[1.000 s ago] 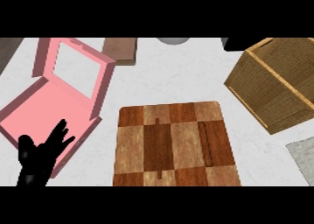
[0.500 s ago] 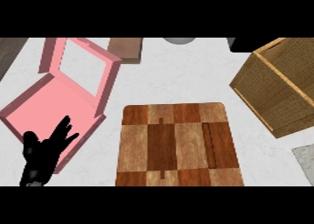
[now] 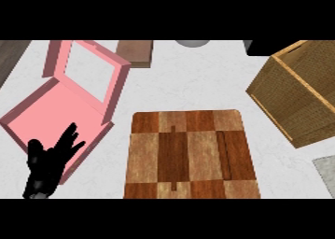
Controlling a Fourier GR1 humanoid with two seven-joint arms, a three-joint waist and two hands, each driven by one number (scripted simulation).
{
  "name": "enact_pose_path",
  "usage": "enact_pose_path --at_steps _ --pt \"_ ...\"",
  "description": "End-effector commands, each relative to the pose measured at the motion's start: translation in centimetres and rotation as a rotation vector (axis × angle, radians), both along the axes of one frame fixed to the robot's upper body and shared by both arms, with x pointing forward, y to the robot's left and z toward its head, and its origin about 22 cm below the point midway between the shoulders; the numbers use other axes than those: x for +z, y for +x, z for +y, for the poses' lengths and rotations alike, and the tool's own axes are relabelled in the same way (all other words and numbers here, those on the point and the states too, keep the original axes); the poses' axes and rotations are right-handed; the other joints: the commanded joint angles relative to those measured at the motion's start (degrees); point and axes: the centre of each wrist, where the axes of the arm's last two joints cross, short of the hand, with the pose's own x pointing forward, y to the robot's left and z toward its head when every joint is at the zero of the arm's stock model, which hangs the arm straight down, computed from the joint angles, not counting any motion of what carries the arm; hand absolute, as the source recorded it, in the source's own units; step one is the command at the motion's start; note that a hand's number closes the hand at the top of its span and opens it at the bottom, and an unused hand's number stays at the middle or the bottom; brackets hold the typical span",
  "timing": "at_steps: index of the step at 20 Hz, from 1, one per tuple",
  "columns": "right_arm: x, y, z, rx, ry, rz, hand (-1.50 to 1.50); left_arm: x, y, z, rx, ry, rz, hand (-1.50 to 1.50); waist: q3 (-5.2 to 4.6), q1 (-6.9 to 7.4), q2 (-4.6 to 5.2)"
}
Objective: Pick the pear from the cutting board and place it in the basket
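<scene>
1. The left hand (image 3: 49,161) shows at the lower left, fingers straight and spread, holding nothing, over the corner of an open pink box (image 3: 56,112).
2. Just right of the hand lies the wooden cutting board (image 3: 190,154); no pear shows on it or anywhere in view.
3. The woven basket (image 3: 304,93) stands at the upper right, well apart from the hand, with the board and bare white table (image 3: 190,88) between.
4. A small brown block (image 3: 134,51) lies at the top edge, a grey cloth (image 3: 331,170) at the right edge.

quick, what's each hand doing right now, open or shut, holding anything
Left hand: open, fingers straight, holding nothing, over the open pink box.
Right hand: not in view, so its state cannot be told.
</scene>
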Motion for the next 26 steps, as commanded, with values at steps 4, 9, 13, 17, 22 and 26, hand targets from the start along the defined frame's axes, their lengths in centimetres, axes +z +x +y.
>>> enact_pose_path --at_steps 4,9,13,17,22,26 --pt "-3.4 2.8 -0.7 0.014 0.023 0.028 1.5 -2.5 -1.8 -0.1 0.008 -0.015 0.106 0.0 -0.67 -0.07 0.52" --pt "-4.5 2.6 -3.2 -0.189 -0.175 0.011 1.5 -1.5 -0.6 -0.2 0.013 -0.014 0.113 0.0 -0.63 0.05 0.76" --pt "-6.3 2.7 -4.4 -0.092 -0.302 0.017 -1.5 -1.8 -1.7 1.0 0.002 -0.017 0.113 0.0 -0.61 0.42 0.74" --pt "-5.6 4.7 -4.2 -0.091 -0.263 -0.069 -1.5 -2.6 0.5 1.0 -0.003 0.004 0.11 0.0 -0.67 -0.17 0.77" --pt "-3.1 3.5 -8.2 -0.123 -0.182 -0.093 -1.5 -2.5 -0.9 0.8 0.02 -0.007 0.125 0.0 -0.67 -0.75 0.47" --pt "-3.4 3.3 -10.2 -0.175 -0.059 -0.099 -1.5 -3.1 0.1 -0.4 0.013 0.007 0.115 0.0 -0.67 -0.87 0.69"
